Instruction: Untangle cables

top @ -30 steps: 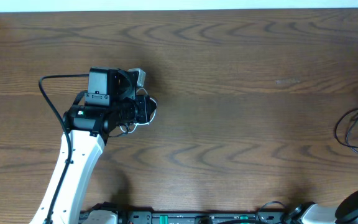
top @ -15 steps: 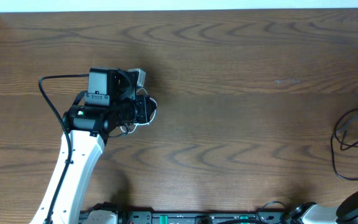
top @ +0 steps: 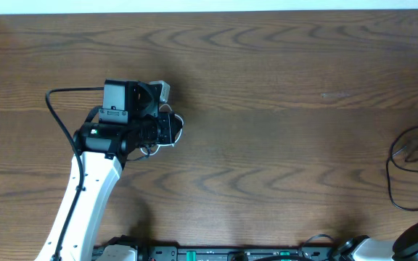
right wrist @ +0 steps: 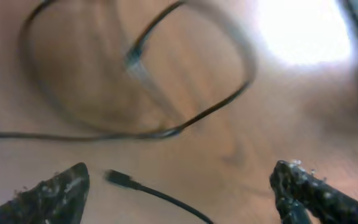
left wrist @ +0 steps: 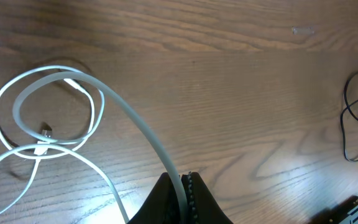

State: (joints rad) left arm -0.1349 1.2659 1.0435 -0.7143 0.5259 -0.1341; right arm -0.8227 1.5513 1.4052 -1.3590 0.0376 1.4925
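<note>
My left gripper (left wrist: 182, 180) is shut on the white cable (left wrist: 126, 118). That cable runs from the jaws to loose coils with small plug ends on the wood at the left of the left wrist view; overhead, a bit of it (top: 178, 122) peeks out beside the left gripper (top: 167, 129). The black cable (top: 401, 170) lies in loops at the table's right edge, apart from the white one, and shows far right in the left wrist view (left wrist: 353, 118). My right gripper (right wrist: 179, 186) is open well above the black cable (right wrist: 166, 127), one plug end between its fingers.
The brown wooden table (top: 281, 109) fills the views. The left arm's thick black wire (top: 56, 101) arcs beside its wrist. A black base bar (top: 223, 254) runs along the table's front edge.
The black cable's loops at the right edge have shifted and spread slightly downward. The left arm and the white cable have not moved.
</note>
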